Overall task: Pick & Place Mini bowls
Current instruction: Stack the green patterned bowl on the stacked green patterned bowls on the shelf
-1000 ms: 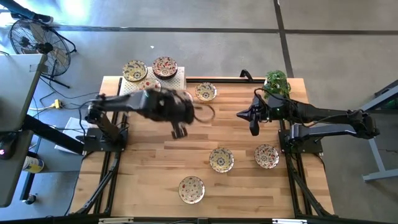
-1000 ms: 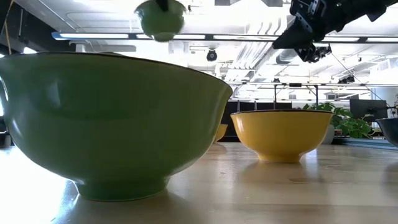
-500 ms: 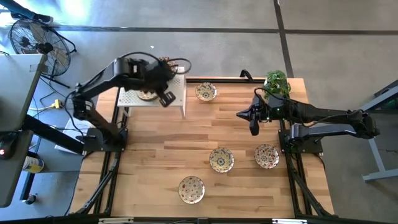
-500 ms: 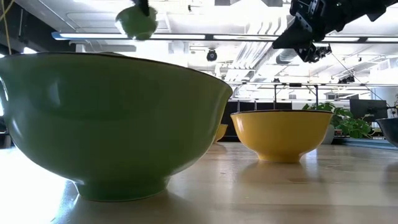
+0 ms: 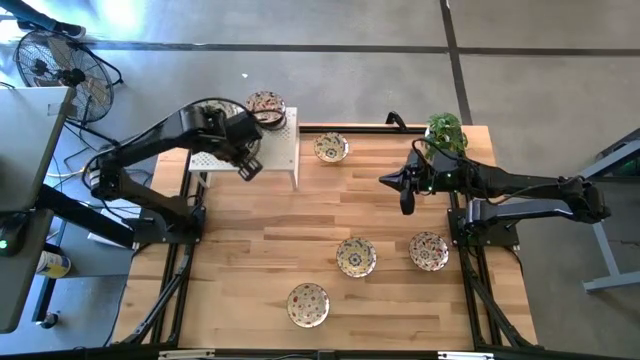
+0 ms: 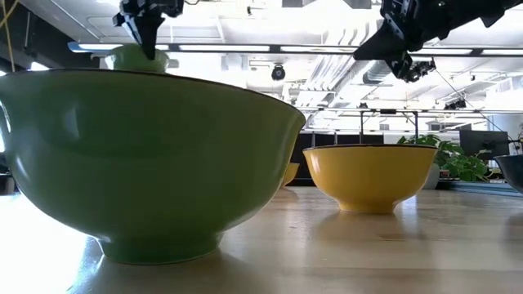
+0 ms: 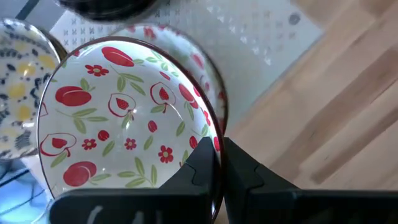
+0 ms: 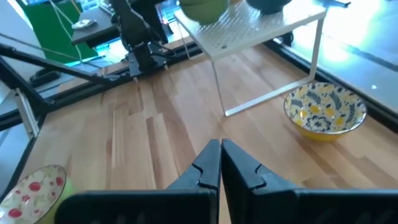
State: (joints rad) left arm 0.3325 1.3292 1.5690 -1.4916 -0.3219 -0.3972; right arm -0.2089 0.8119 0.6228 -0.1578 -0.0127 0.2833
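My left gripper (image 5: 236,143) is over the white perforated rack (image 5: 280,150) at the table's far left, shut on a mini bowl (image 7: 118,124), cream with red fruit and flowers inside, green outside (image 6: 135,57). Under that bowl a like one (image 7: 202,65) sits on the rack. Whether the two touch, I cannot tell. Another mini bowl (image 5: 265,105) stands on the rack's far edge. Several more rest base down on the table (image 5: 331,148), (image 5: 356,256), (image 5: 428,250). My right gripper (image 5: 385,183) hangs shut above the table's right side, holding nothing. My left gripper pinches the bowl's rim (image 7: 210,134) between its two fingers (image 7: 202,168), one inside the bowl and one outside. The fingers come steeply from above. The bowl sits mouth up, slightly tilted, just above the rack's top.
A yellow-and-blue bowl (image 7: 15,93) lies beside the held one on the rack. A fourth table bowl (image 5: 308,304) sits near the front edge. A potted plant (image 5: 446,131) stands at the far right. Bare wood lies in the table's middle (image 5: 300,215).
My left gripper, still shut on the bowl, has carried it from above the table's middle toward the far left. It has come down over the rack and rolled a little on the way.
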